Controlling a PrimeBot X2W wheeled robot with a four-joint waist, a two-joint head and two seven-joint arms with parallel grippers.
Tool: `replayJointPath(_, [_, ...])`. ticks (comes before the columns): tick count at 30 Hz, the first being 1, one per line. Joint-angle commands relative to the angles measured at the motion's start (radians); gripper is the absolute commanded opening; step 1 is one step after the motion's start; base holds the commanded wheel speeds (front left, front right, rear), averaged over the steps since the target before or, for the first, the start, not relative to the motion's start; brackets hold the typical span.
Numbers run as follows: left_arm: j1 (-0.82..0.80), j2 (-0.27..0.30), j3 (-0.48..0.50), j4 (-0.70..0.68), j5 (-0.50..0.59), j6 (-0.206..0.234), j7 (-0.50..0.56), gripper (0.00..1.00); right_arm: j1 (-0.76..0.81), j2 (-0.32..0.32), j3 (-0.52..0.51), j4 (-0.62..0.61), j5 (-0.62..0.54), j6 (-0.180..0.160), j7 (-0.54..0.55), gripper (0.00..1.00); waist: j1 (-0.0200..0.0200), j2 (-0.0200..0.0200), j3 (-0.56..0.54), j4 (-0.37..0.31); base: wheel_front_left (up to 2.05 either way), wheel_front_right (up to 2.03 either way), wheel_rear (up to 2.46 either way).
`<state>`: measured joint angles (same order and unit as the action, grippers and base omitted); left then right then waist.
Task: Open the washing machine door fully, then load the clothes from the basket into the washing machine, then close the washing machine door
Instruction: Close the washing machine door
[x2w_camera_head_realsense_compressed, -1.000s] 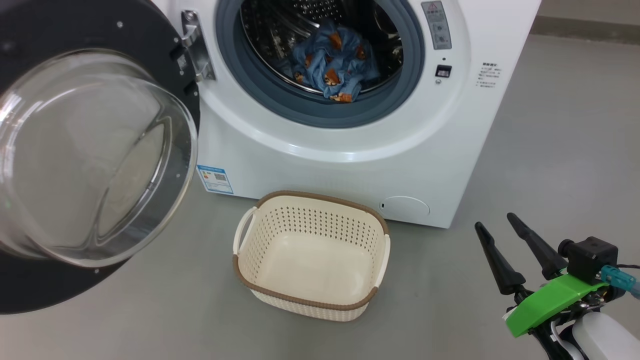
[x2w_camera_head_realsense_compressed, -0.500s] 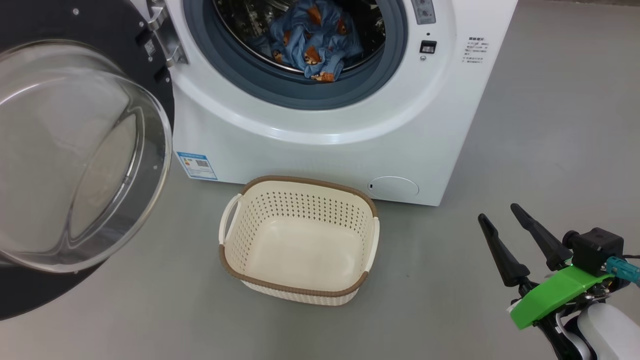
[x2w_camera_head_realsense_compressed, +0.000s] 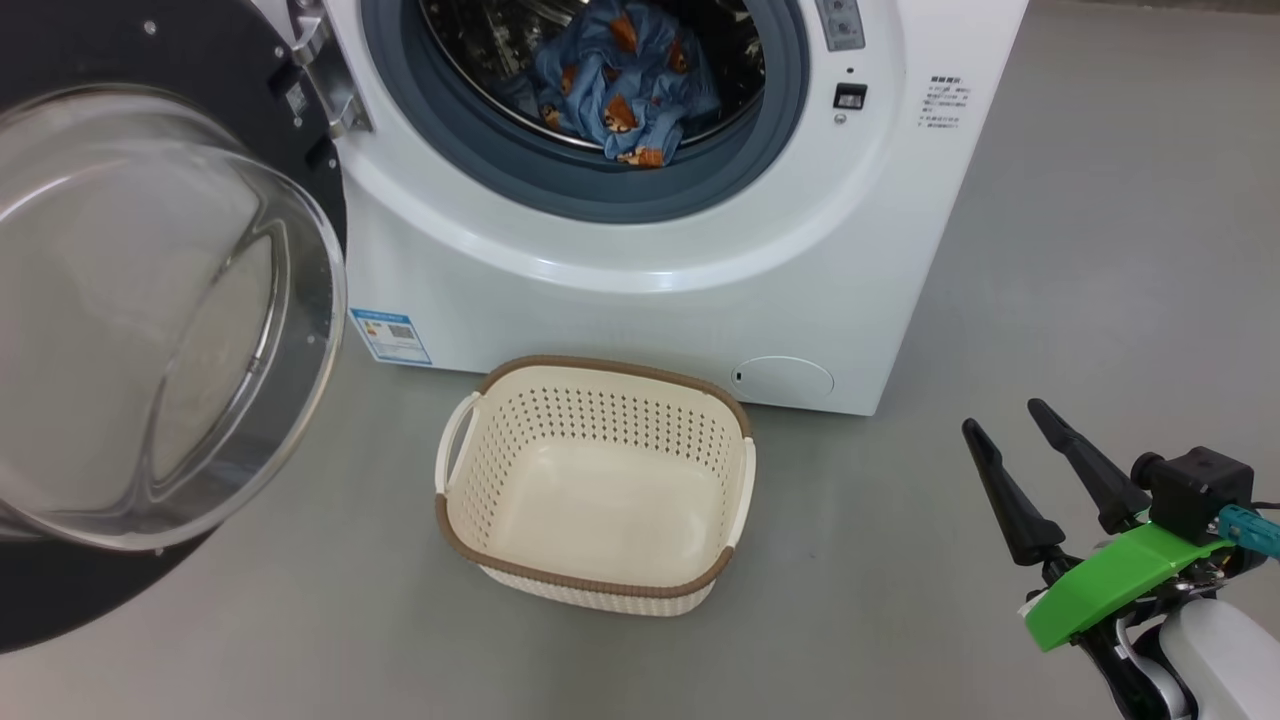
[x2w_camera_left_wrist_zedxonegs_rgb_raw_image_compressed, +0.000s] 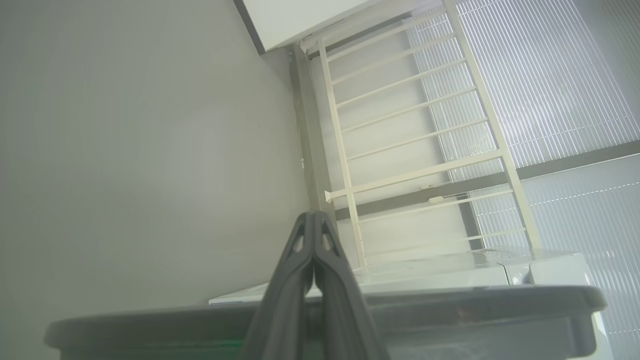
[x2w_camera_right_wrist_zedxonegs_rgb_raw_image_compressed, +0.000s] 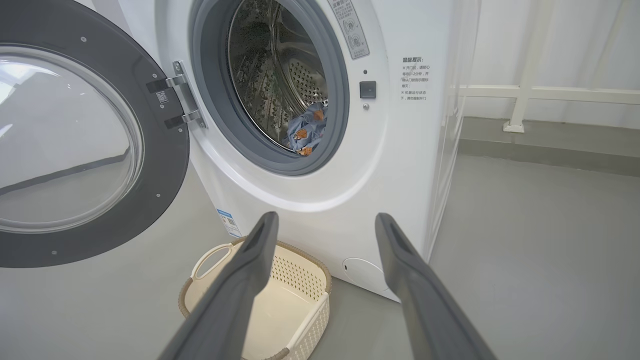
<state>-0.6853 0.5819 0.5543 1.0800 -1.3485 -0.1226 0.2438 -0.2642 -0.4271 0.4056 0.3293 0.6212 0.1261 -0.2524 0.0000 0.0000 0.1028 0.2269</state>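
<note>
The washing machine (x2w_camera_head_realsense_compressed: 640, 300) (x2w_camera_right_wrist_zedxonegs_rgb_raw_image_compressed: 400, 165) stands ahead with its door (x2w_camera_head_realsense_compressed: 150, 300) (x2w_camera_right_wrist_zedxonegs_rgb_raw_image_compressed: 70, 145) swung wide open to the left. The blue printed clothes (x2w_camera_head_realsense_compressed: 620, 85) (x2w_camera_right_wrist_zedxonegs_rgb_raw_image_compressed: 305, 132) lie bunched inside the steel drum. On the floor in front sits the cream basket (x2w_camera_head_realsense_compressed: 595, 485) (x2w_camera_right_wrist_zedxonegs_rgb_raw_image_compressed: 260, 300), with nothing in it. My right gripper (x2w_camera_head_realsense_compressed: 1005, 415) (x2w_camera_right_wrist_zedxonegs_rgb_raw_image_compressed: 325, 222) hovers open at the lower right, away from the basket and machine, holding nothing. In the left wrist view my left gripper (x2w_camera_left_wrist_zedxonegs_rgb_raw_image_compressed: 313, 216) is shut with nothing in it, fingers pressed together, just beyond the dark edge of the door (x2w_camera_left_wrist_zedxonegs_rgb_raw_image_compressed: 450, 300).
Grey floor (x2w_camera_head_realsense_compressed: 1100, 250) spreads to the right of the machine. A white railing (x2w_camera_right_wrist_zedxonegs_rgb_raw_image_compressed: 520, 95) (x2w_camera_left_wrist_zedxonegs_rgb_raw_image_compressed: 400, 140) and ribbed window panels (x2w_camera_left_wrist_zedxonegs_rgb_raw_image_compressed: 550, 75) stand behind and beside the machine.
The head camera has tilted and shifted, so the machine and basket sit slightly higher and further left in the picture. The right gripper stays open in much the same pose.
</note>
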Motion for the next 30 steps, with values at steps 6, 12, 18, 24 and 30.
replayJointPath(6, [0.056,0.027,-0.024,-0.012,-0.031,-0.008,0.163,0.00,-0.001,0.007,-0.003,-0.003,0.011,0.005,-0.006,1.00,0.0000,0.0000,-0.053,0.009,0.00,0.00,0.00])
replayJointPath(12, [0.104,-0.005,-0.048,-0.067,-0.065,-0.008,0.335,0.00,0.012,0.029,-0.009,0.007,0.009,0.005,-0.008,1.00,0.0000,0.0000,-0.079,0.021,0.00,0.00,0.00])
replayJointPath(18, [0.169,-0.028,-0.061,-0.154,-0.102,-0.008,0.482,0.00,0.024,0.048,-0.018,0.010,0.009,0.005,-0.009,1.00,0.0000,0.0000,-0.092,0.029,0.00,0.00,0.00])
replayJointPath(24, [0.212,-0.053,-0.075,-0.254,-0.138,-0.008,0.608,0.00,0.036,0.072,-0.039,0.003,0.005,0.005,-0.009,1.00,0.0000,0.0000,-0.097,0.031,0.00,0.00,0.00])
replayJointPath(30, [0.304,-0.126,-0.087,-0.481,-0.190,0.036,0.727,0.00,0.049,0.109,-0.059,-0.005,-0.003,0.005,-0.009,1.00,0.0000,0.0000,-0.107,0.019,0.00,0.00,0.00])
